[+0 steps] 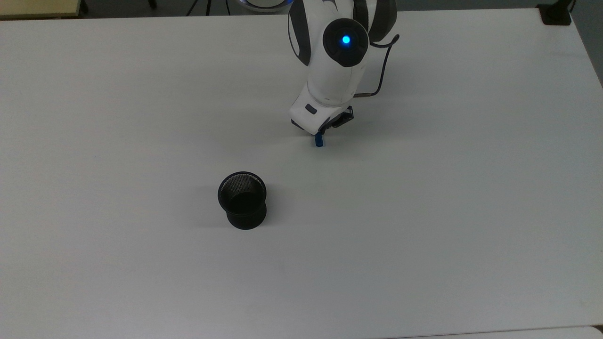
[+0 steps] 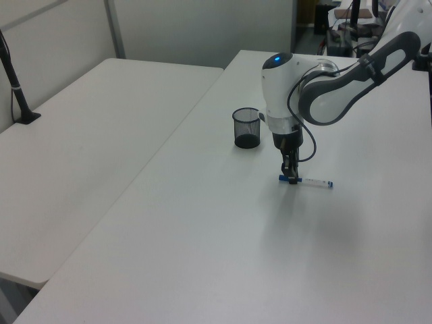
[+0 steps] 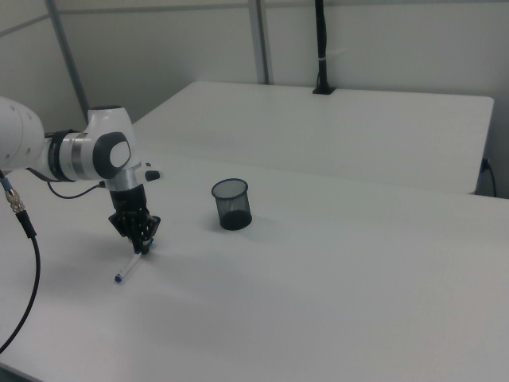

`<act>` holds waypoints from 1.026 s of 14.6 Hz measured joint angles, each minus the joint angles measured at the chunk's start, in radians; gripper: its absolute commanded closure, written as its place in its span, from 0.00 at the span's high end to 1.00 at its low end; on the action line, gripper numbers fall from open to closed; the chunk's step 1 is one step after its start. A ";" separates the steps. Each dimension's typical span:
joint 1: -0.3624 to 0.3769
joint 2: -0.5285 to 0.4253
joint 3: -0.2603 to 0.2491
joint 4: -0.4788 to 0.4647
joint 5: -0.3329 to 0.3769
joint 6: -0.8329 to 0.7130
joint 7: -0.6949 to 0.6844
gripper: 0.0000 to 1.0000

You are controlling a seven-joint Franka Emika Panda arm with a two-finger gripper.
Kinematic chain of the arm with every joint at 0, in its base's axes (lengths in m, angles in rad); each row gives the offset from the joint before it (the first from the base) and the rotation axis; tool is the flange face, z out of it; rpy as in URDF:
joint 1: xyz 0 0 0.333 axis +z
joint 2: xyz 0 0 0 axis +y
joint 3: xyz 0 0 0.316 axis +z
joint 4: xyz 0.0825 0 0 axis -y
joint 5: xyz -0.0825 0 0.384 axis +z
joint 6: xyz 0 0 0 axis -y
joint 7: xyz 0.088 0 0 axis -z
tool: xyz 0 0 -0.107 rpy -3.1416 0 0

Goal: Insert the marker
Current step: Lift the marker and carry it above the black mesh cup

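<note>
The marker (image 2: pixel 314 181) lies on the white table (image 1: pixel 424 235), white-bodied with a blue cap. In the top view just its blue cap (image 1: pixel 319 141) pokes out from under the hand. My gripper (image 2: pixel 291 177) points straight down at the cap end, and its fingers are shut on the marker there. The right view has the marker (image 3: pixel 127 268) slanting down from the gripper (image 3: pixel 141 245), its far tip still on the table. The black mesh cup (image 1: pixel 242 200) stands upright and empty, well apart from the gripper (image 1: pixel 321 134), toward the top view's lower left.
A second white table (image 2: pixel 101 135) adjoins on the left view's left, with a black pole clamped at its edge (image 2: pixel 17 94). A dark cable (image 1: pixel 379 70) hangs off the arm's wrist. Open tabletop surrounds the cup (image 2: pixel 247 128).
</note>
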 measured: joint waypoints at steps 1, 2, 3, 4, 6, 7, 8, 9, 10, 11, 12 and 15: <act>-0.002 0.000 -0.002 0.011 0.000 0.004 0.001 0.16; -0.006 -0.001 -0.005 0.034 -0.001 0.006 0.002 0.17; -0.013 -0.002 -0.008 0.063 -0.007 0.006 0.004 0.17; -0.022 -0.006 -0.010 0.085 -0.017 0.006 0.013 0.17; -0.045 -0.023 -0.011 0.117 -0.056 0.008 0.042 0.17; -0.058 -0.036 -0.012 0.125 -0.080 0.027 0.072 0.17; -0.065 -0.045 -0.014 0.127 -0.095 0.054 0.101 0.17; -0.073 -0.055 -0.016 0.129 -0.111 0.079 0.126 0.17; -0.082 -0.064 -0.017 0.132 -0.123 0.100 0.142 0.18; -0.094 -0.075 -0.018 0.143 -0.128 0.125 0.154 0.18; -0.102 -0.081 -0.020 0.153 -0.129 0.145 0.164 0.18; -0.136 -0.087 -0.037 0.184 -0.146 0.270 0.189 0.18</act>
